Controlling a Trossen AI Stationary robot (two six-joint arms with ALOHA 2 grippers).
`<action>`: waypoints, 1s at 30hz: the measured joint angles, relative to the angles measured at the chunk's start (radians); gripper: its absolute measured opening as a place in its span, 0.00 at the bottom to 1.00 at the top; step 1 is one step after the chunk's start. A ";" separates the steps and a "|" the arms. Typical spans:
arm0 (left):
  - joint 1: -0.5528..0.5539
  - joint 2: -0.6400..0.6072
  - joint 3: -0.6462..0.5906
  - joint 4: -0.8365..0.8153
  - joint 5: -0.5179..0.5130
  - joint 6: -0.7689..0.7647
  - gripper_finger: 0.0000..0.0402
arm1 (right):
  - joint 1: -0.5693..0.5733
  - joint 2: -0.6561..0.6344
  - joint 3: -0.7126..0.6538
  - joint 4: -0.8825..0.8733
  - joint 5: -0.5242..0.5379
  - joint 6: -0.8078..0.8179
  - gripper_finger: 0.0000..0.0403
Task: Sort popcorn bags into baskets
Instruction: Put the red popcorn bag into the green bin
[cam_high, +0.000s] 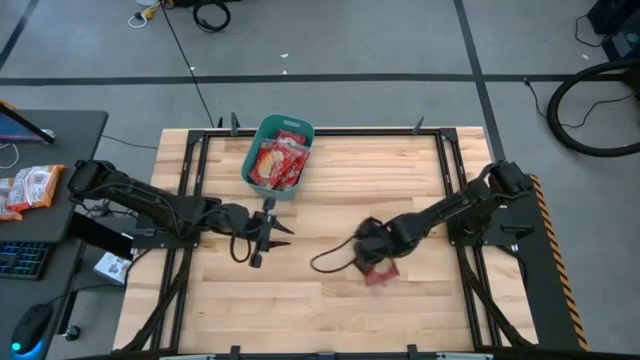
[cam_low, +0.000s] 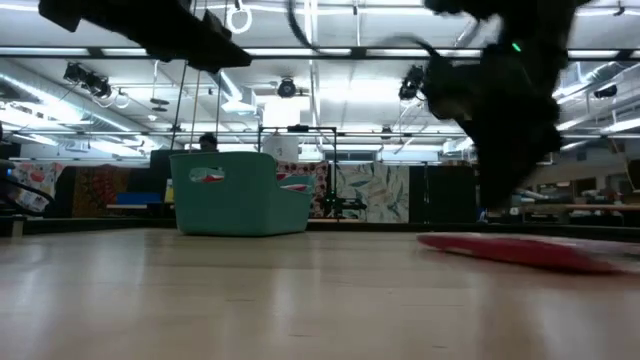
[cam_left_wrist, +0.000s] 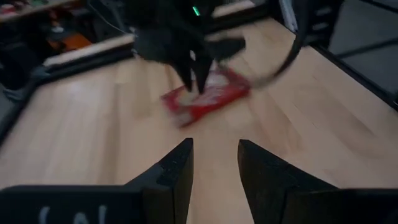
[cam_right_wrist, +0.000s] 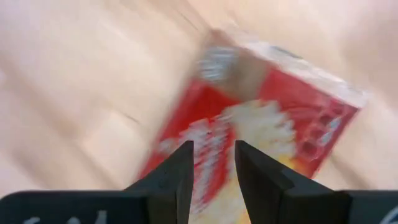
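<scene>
Popcorn bag (cam_high: 380, 271): red packet with yellow-cream centre, lying flat on the worktop (cam_high: 330, 310), right of middle, well apart from the bin.
Teal basket (cam_high: 258, 150): at the worktop's far edge, already holding several red popcorn bags (cam_high: 280, 162).
Right claw (cam_right_wrist: 211, 168): poised directly over the loose bag, fingers slightly parted, gripping nothing.
Left claw (cam_high: 268, 235): waiting near the worktop's middle, just in front of the basket, fingers parted, empty.
Step in hand: judged to be the pickup of the loose bag.
Doing it well: lower squarely, straddle one edge of the flat packet, close firmly, then lift clear before swinging towards the basket.
Risk: a flat bag may slide instead of lifting.
</scene>
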 joint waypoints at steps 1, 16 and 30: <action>-0.003 0.003 0.000 -0.010 0.011 0.002 0.32 | -0.004 0.009 0.036 0.006 0.027 -0.050 0.31; -0.008 0.003 0.000 -0.137 0.069 -0.010 0.32 | 0.122 0.106 0.244 0.034 0.265 -0.490 0.30; -0.004 0.003 0.000 -0.144 0.005 -0.013 0.32 | 0.164 0.360 0.396 -0.113 0.455 -0.288 0.30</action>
